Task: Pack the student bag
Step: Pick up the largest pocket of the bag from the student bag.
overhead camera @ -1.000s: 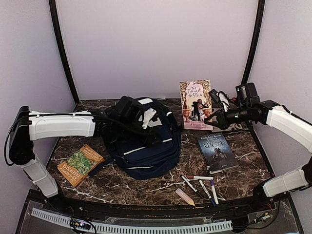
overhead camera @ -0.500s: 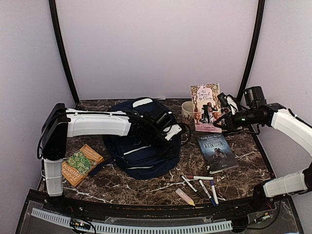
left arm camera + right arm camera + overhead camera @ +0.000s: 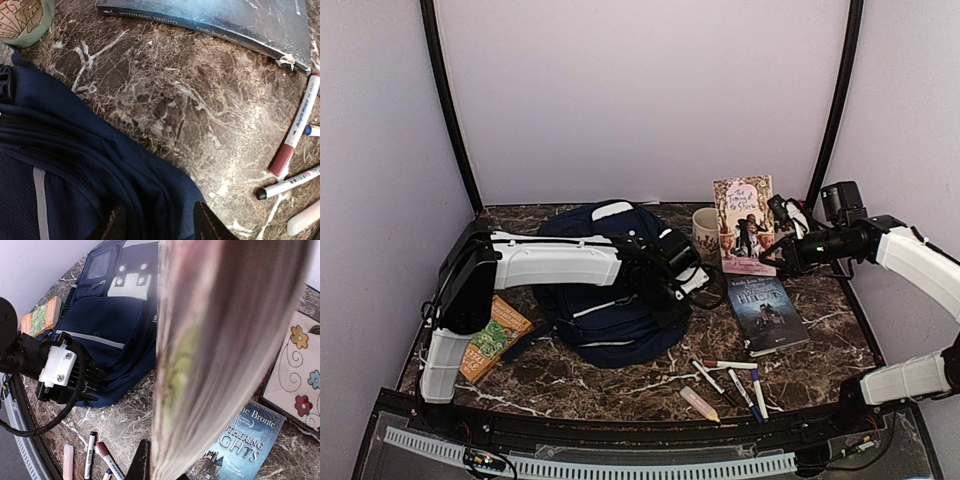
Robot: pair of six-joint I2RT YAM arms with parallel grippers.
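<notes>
The student bag lies flat at the centre of the marble table. The left gripper sits at its 3 o'clock edge, jaws apart astride a fold of navy fabric. At the bag's 2 o'clock, the right gripper is clamped on the upright Taming of the Shrew paperback.

Reads "WUTHERING HEIGHTS" and "Emily Jane Brontë" in pale letters along the spine of the dark book. On its cover, seen from the right wrist, only "ne Bronte", "THERING" and "GHTS". "Acrylic Marker" on the white barrel of the red-capped marker. On the pink book, a script title, seemingly "The Taming of the Shrew". Lettering on the orange-green book too small to read.
</notes>
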